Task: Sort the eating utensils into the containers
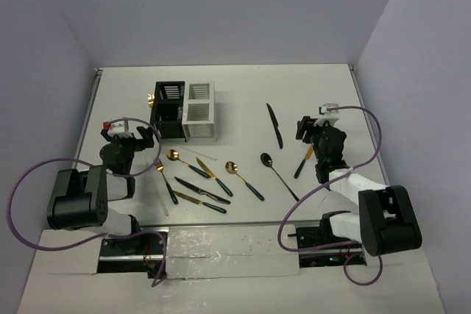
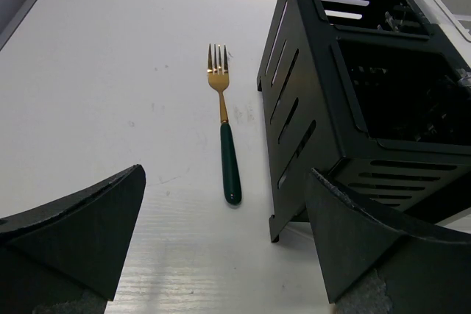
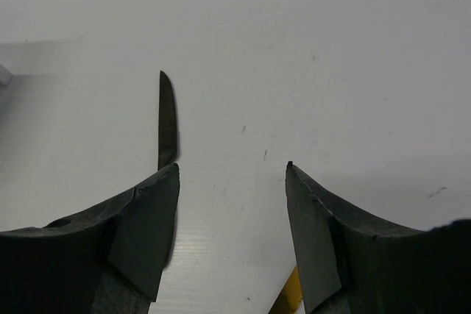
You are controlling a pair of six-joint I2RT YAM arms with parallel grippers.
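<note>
Utensils: ten counted. Three spoons, two forks, the rest knives or unclear. One black caddy, one white caddy.

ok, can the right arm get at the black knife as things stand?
Probably yes. The black knife lies flat on bare table just ahead of the open right gripper, slightly to its left, with nothing on top of it or across the path. A small shift left should line it up.

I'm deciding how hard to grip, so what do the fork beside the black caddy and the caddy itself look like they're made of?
The fork has a gold, glossy head, probably plated metal, and a dark green handle with a smooth sheen, perhaps resin or enamel. The black caddy looks like thin rigid sheet with cut slots, matte black; painted metal or plastic, hard to tell.
</note>
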